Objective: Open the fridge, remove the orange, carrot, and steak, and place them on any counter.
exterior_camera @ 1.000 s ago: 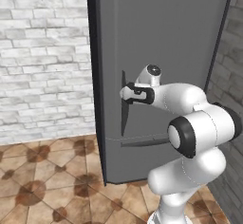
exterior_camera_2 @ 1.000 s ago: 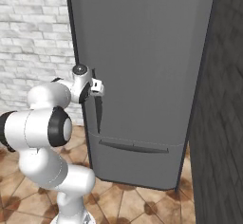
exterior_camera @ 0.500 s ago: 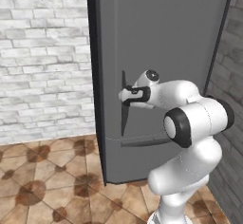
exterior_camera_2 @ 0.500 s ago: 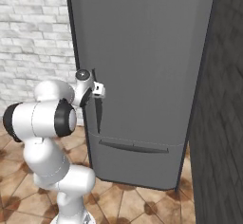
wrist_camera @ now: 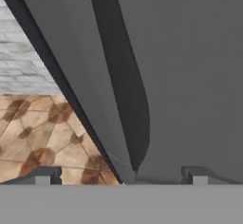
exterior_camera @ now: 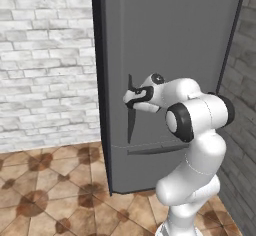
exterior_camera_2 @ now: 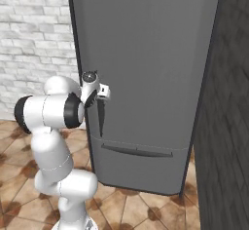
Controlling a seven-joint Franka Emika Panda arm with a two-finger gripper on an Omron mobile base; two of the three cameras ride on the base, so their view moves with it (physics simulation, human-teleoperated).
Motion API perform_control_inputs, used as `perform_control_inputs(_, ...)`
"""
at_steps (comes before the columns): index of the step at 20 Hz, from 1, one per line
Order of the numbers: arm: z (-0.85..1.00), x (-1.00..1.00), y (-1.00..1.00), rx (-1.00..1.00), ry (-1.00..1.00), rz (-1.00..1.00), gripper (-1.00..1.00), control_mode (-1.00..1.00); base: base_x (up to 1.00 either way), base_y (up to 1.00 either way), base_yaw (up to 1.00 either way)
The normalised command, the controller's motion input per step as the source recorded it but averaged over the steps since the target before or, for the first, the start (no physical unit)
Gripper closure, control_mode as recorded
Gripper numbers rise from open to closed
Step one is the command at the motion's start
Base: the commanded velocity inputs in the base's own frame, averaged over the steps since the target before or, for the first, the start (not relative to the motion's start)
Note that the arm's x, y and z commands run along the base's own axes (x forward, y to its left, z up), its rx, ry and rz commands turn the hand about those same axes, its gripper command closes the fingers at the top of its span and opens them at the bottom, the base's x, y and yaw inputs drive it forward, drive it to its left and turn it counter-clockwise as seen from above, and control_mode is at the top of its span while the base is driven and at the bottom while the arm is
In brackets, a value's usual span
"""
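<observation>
The fridge stands upright against the white brick wall, its flat door shut – a tall, smooth, dark grey slab with a matte surface. The handle is a long slim dark strip, and its long axis runs vertically along the door's left edge; in the hand view it looks tilted and gets narrow to a point at one end. The gripper is at the handle, about at the middle of its height, with the fingers spread wide – in the hand view the two tips stand on either side of the handle and do not pinch it. The floor has brown patterned tiles.
</observation>
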Motion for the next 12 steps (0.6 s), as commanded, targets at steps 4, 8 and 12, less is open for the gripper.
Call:
perform_control_inputs(4, -0.27, 0.29, 0.0, 0.01, 0.0, 0.0, -1.0, -1.0, 0.0, 0.0, 0.0)
perform_control_inputs(8, -0.24, 0.3, 0.0, 0.02, 0.0, 0.0, -1.0, -1.0, 0.0, 0.0, 0.0)
perform_control_inputs(12, -0.22, 0.36, 0.0, 0.02, 0.0, 0.0, -1.0, -1.0, 0.0, 0.0, 0.0)
